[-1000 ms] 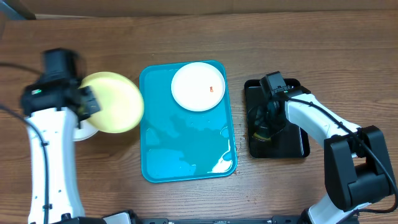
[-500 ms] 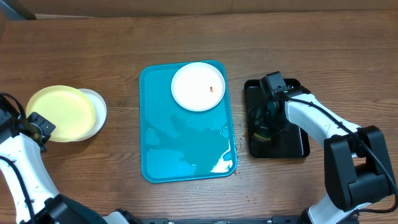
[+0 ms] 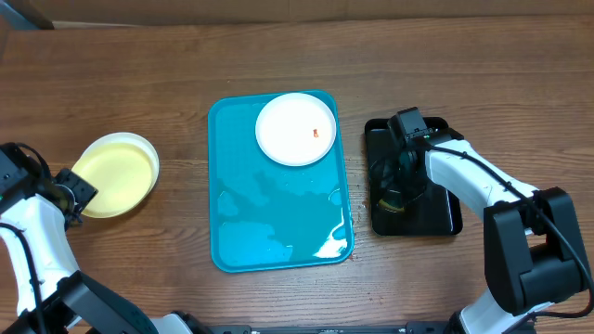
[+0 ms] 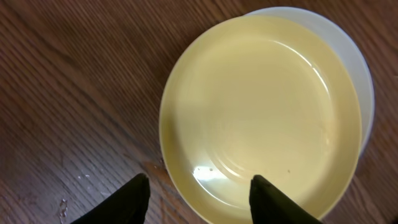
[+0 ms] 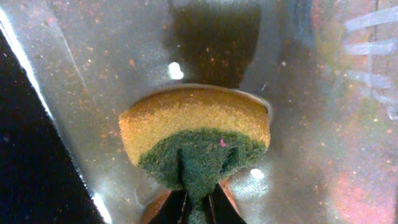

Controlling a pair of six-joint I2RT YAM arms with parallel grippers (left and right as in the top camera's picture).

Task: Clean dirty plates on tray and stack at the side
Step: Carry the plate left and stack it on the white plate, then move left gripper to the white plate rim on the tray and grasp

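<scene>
A pale yellow-green plate (image 3: 111, 174) (image 4: 261, 106) lies on a white plate (image 3: 146, 144) (image 4: 359, 59) on the table at the left. My left gripper (image 3: 74, 192) (image 4: 199, 186) is open, its jaws standing apart on either side of the yellow plate's near rim. Another white plate (image 3: 295, 129) with a small orange smear sits at the far end of the turquoise tray (image 3: 278, 227). My right gripper (image 3: 394, 190) (image 5: 198, 208) is shut on a yellow and green sponge (image 5: 196, 134), pressed down on the black tray (image 3: 436, 213).
The turquoise tray's near half is wet and shiny. The black tray's floor (image 5: 311, 93) is speckled with orange-red residue. Bare wooden table (image 3: 139, 74) lies around both trays.
My left arm carried the yellow plate leftward from beside the turquoise tray, set it on the white plate and opened its jaws. The right arm has not moved.
</scene>
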